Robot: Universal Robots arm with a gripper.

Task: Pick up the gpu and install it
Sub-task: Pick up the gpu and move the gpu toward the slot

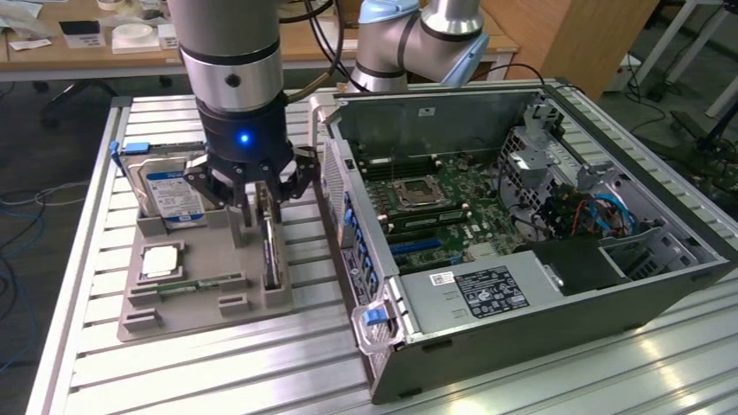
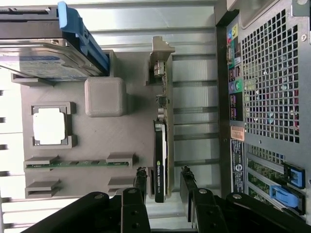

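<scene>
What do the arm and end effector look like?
The arm is a silver-grey cylinder with black rings and pale blue joint caps; black cables trail behind it. The end effector is black, with a glowing blue light and jointed linkage fingers.

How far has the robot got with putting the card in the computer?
Nothing is finished yet. The gpu stands on its edge in the gray holder tray, outside the open computer case. In hand: the gripper is open over the card, one finger on each side, not squeezing it. Left: the card is not picked up and not in the computer.
</scene>
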